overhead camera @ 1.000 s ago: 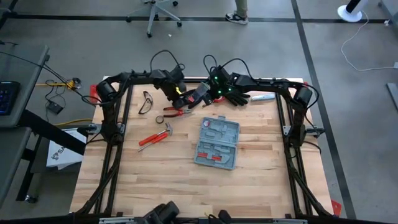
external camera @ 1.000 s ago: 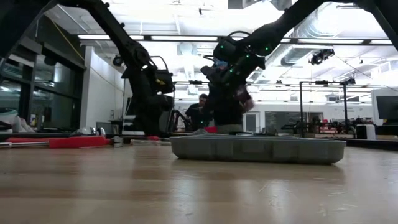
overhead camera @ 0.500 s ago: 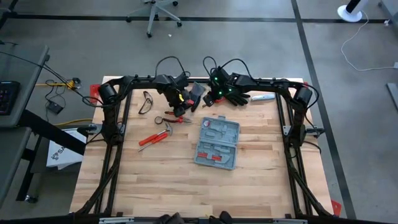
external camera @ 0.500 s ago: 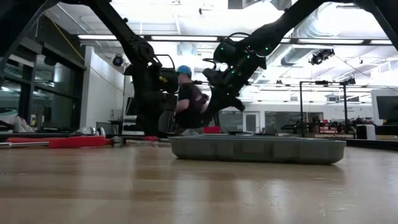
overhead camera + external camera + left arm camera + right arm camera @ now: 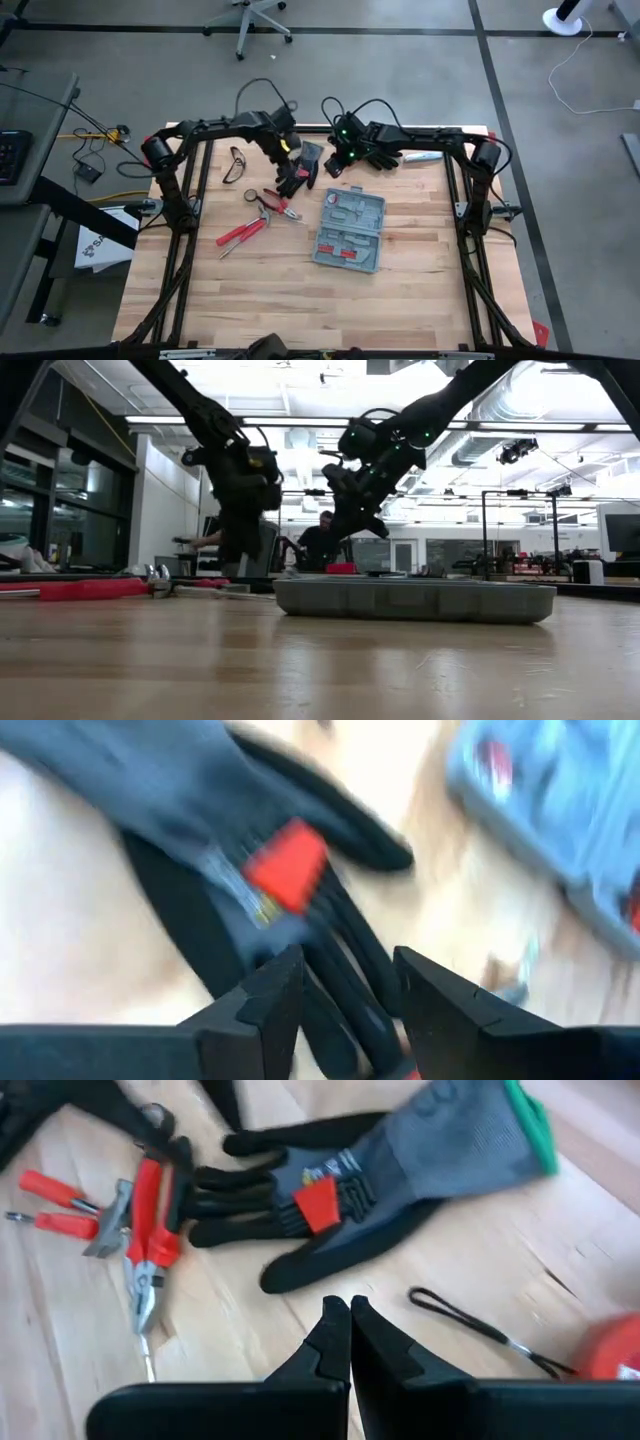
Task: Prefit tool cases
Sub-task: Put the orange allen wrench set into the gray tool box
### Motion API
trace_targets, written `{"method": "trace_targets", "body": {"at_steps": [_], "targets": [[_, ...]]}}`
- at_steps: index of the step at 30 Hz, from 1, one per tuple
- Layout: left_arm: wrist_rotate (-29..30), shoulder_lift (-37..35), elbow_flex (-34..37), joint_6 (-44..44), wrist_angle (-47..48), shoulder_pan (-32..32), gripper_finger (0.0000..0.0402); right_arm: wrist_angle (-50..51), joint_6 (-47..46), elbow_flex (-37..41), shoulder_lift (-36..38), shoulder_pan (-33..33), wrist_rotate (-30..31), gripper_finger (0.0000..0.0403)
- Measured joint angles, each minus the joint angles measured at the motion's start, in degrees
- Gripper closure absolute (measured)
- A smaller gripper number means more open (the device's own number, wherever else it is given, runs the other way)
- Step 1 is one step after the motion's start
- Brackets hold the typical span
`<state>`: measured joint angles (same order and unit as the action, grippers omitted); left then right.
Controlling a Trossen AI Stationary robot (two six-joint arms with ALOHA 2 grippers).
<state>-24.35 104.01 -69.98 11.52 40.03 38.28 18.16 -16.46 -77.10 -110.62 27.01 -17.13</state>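
Hanging over the far half of the wooden table (image 5: 300,290), both arms have their heads bent down close together. The left gripper (image 5: 291,186) sits low over a black-and-grey glove (image 5: 305,160), its fingers (image 5: 265,1005) parted with the glove's dark fingertips showing between them; from the left wrist view I cannot tell whether they are actually pinching the fabric. The right gripper (image 5: 335,166) is just beside it, off to the right, and its two fingers (image 5: 335,1335) are pressed flat together with nothing between them, poised above bare wood beside the same glove, which has a small red tag (image 5: 318,1202) on it. The tool case (image 5: 348,230) lies open near the middle of the table, flat on the wood, nearer to me than both grippers and touched by neither; red-handled tools show in its grey interior. To the left of the case, loose on the table, are red-handled pliers (image 5: 281,204) and a hammer (image 5: 243,232), with a pair of safety glasses (image 5: 234,163) further back. Beyond the table, in the low view, a person (image 5: 322,545) is in the room behind.
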Motion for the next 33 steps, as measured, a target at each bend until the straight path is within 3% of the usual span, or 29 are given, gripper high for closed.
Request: {"method": "trace_targets", "body": {"at_steps": [5,10,19,25,31,33], "targets": [[-0.3,1.1,0.0,-4.0,-8.4,1.2,0.0255,0.6,-0.4,-3.4,-3.8,-0.2,-1.7,0.0403],[-0.9,4.0,0.0,-6.8,-11.8,1.4,0.0255,6.9,1.4,-11.8,-10.3,-0.1,-3.1,0.0403],[-0.5,7.1,0.0,-7.5,-9.6,1.5,0.0255,18.4,7.9,-28.2,-20.5,0.0,-5.6,0.0403],[1.3,7.1,0.0,-5.2,-6.7,2.3,0.0255,22.4,9.0,-32.3,-23.3,0.0,-6.5,0.0403],[-3.2,7.1,0.0,-5.0,-4.2,4.5,0.0255,23.1,10.8,-32.3,-23.3,-0.1,-6.4,0.0403],[-8.3,7.1,0.0,-5.5,-3.4,5.8,0.0255,23.5,11.7,-32.3,-23.3,-0.1,-6.3,0.0403]]}}
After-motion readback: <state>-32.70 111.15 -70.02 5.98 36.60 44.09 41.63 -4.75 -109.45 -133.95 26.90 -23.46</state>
